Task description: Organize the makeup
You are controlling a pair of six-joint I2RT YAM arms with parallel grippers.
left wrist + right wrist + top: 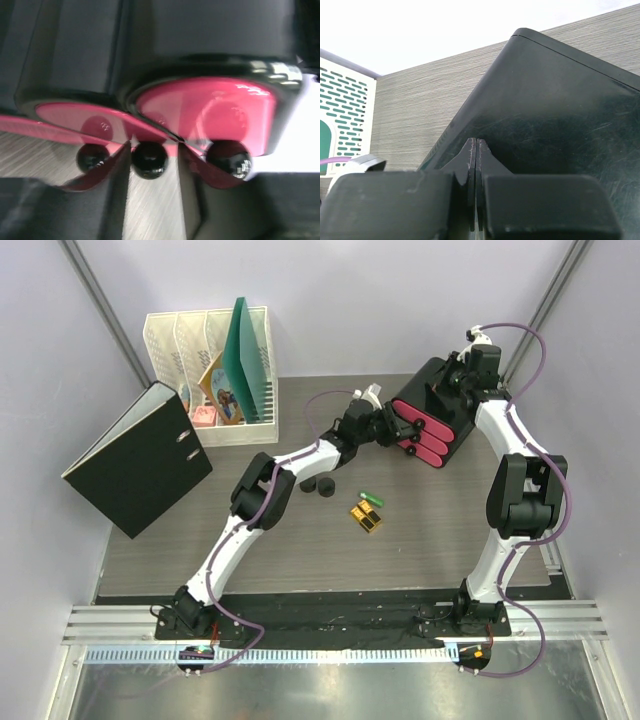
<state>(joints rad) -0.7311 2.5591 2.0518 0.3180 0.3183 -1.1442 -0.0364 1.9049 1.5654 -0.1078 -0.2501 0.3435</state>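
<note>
Pink drawer knob [149, 160]: I am straddling it, left gripper [385, 426] half-open; right gripper [476, 146], closed empty, bracing the box [560, 100]; makeup [367, 516] lying unsorted on the desk [300, 550].

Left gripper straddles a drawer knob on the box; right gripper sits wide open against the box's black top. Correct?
No: the right gripper is shut, jaws closed together, as the right wrist view shows. The left gripper does straddle a knob on the box.
</note>
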